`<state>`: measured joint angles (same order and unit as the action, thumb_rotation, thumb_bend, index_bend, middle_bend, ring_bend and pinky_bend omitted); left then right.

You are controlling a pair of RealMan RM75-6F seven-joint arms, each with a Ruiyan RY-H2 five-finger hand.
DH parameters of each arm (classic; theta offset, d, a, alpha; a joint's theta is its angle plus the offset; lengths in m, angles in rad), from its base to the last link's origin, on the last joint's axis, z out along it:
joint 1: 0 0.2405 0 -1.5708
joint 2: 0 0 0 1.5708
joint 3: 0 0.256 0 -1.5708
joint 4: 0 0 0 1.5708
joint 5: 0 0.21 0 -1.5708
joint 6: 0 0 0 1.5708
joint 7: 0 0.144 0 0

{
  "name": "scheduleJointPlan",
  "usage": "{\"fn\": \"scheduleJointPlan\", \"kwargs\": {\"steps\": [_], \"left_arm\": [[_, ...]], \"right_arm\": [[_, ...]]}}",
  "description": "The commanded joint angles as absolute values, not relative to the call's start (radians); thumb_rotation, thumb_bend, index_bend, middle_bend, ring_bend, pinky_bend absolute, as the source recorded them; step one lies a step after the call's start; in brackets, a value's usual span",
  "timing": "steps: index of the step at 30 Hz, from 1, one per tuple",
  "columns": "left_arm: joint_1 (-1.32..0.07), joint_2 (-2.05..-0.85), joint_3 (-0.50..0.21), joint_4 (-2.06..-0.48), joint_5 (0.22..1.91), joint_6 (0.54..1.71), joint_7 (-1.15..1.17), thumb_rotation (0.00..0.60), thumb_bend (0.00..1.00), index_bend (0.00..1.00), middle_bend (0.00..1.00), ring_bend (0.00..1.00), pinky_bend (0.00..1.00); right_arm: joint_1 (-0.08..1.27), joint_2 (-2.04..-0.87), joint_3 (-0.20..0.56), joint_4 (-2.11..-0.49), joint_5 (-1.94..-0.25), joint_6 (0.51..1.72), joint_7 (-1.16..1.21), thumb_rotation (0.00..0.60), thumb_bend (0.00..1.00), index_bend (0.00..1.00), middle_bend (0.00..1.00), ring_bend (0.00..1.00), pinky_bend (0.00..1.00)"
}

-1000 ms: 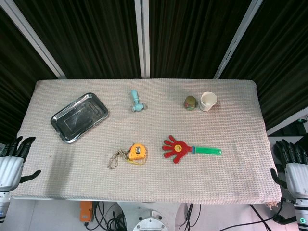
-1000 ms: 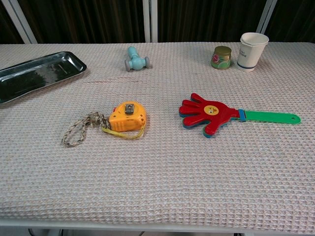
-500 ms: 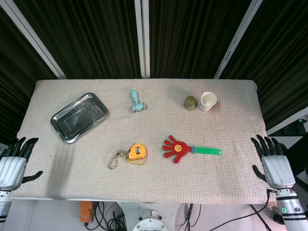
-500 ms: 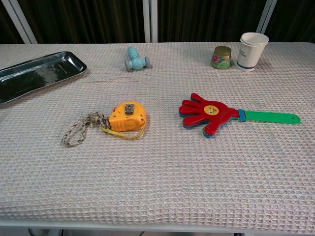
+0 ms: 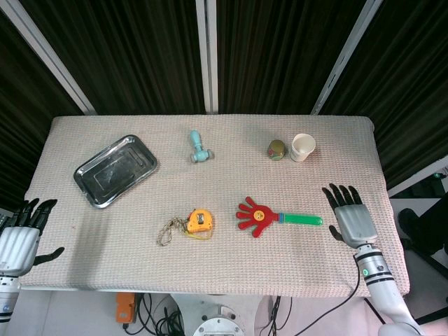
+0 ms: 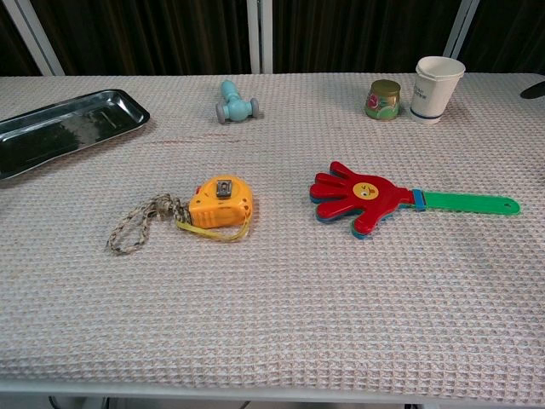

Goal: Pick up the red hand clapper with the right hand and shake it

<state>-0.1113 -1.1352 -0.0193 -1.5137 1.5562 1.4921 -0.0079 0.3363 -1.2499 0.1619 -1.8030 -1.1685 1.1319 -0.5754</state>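
The red hand clapper [image 5: 257, 215] [image 6: 358, 198] lies flat on the table's cloth, its green handle [image 5: 302, 220] [image 6: 471, 204] pointing right. My right hand [image 5: 351, 216] hovers over the table's right part, just right of the handle's end, fingers spread and holding nothing. Only a dark fingertip [image 6: 535, 87] of it shows at the chest view's right edge. My left hand [image 5: 19, 236] hangs off the table's front left corner, fingers spread and empty.
A yellow tape measure [image 5: 199, 222] [image 6: 221, 201] with a cord lies left of the clapper. A metal tray [image 5: 115, 170] [image 6: 60, 129] sits at the back left, with a pale blue toy [image 5: 199, 147] [image 6: 234, 100], a small jar [image 5: 277, 149] [image 6: 383, 99] and a paper cup [image 5: 302, 147] [image 6: 438, 77] along the back.
My right hand has moved from beyond the table's right edge leftward and over the cloth, close to the clapper's handle end. The left hand has barely moved.
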Motion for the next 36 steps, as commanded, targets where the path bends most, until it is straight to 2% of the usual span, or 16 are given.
{"fn": "scheduleJointPlan", "kwargs": {"steps": [1, 12, 29, 36], "left_arm": [[-0.111, -1.137, -0.018, -1.513, 1.557, 1.492, -0.012, 0.600, 0.05, 0.06, 0.10, 0.00, 0.03], [-0.108, -1.135, -0.015, -1.499, 1.558, 1.493, -0.021, 0.600, 0.06, 0.06, 0.10, 0.00, 0.03], [-0.108, -1.128, -0.013, -1.487, 1.559, 1.493, -0.034, 0.600, 0.06, 0.06, 0.10, 0.00, 0.03], [-0.105, -1.123, -0.011, -1.481, 1.561, 1.496, -0.047, 0.600, 0.06, 0.06, 0.10, 0.00, 0.03]], "right_arm": [[0.392, -1.321, 0.179, -1.801, -1.097, 1.109, -0.649, 0.600, 0.21, 0.00, 0.00, 0.00, 0.00], [0.495, -1.447, 0.198, -1.758, -0.910, 1.078, -0.700, 0.600, 0.22, 0.01, 0.00, 0.00, 0.00], [0.572, -1.603, 0.192, -1.672, -0.871, 1.131, -0.680, 0.600, 0.25, 0.26, 0.01, 0.00, 0.00], [0.588, -1.639, 0.186, -1.645, -0.849, 1.153, -0.697, 0.600, 0.27, 0.31, 0.02, 0.00, 0.00]]}}
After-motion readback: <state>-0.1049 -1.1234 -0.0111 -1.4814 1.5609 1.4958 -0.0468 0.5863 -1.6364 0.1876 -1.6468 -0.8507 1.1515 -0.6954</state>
